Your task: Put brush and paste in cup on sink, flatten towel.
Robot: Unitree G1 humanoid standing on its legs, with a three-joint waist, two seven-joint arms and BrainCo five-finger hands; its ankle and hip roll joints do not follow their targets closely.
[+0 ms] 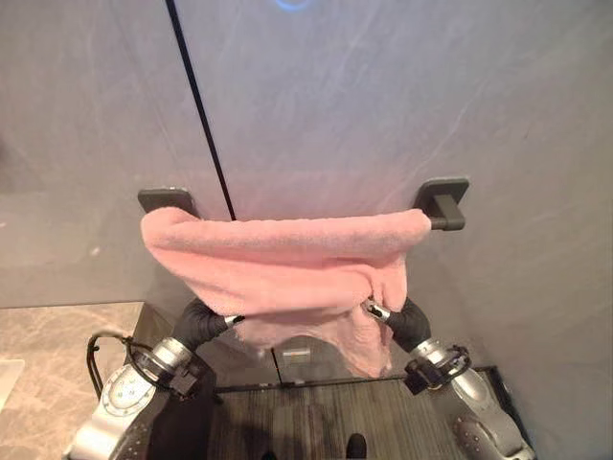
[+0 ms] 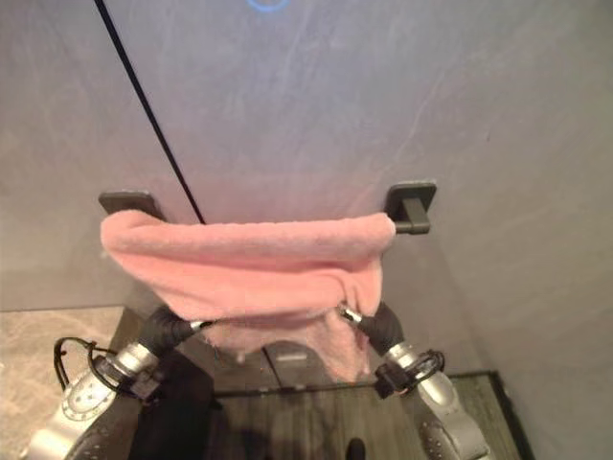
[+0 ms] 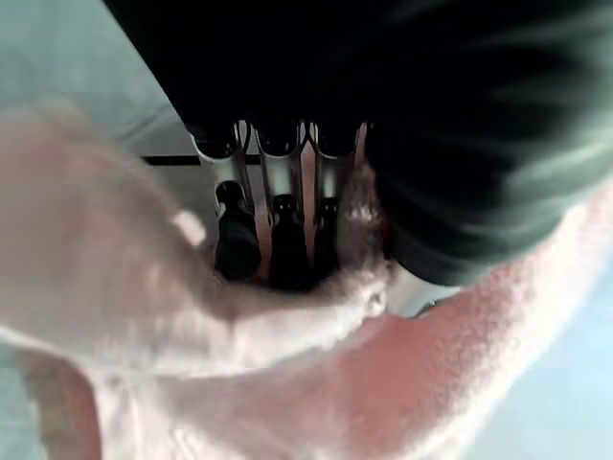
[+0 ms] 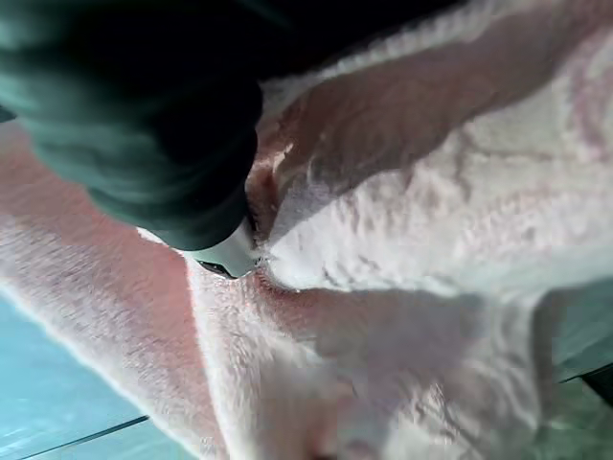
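Towel [image 1: 287,264] flattening is under way: my left robot hand [image 3: 273,225] curls into its 7 o'clock hem, right robot hand [image 1: 407,321] buried, grip untellable; next, spread outward.

Soft, even light falls on the grey wall [image 1: 402,105] ahead of me, with a pale blue glare spot [image 1: 292,4] at the top. Close by my wrists, the pink towel [image 3: 144,287] blurs, and my fingers [image 3: 278,240] sit in shadow.

I saw the rail [image 1: 442,212] fixed to the grey wall [image 1: 383,96] on two dark brackets. The pink towel [image 1: 287,259] hung bunched over it, reaching from the left bracket [image 1: 167,199] to the right one.
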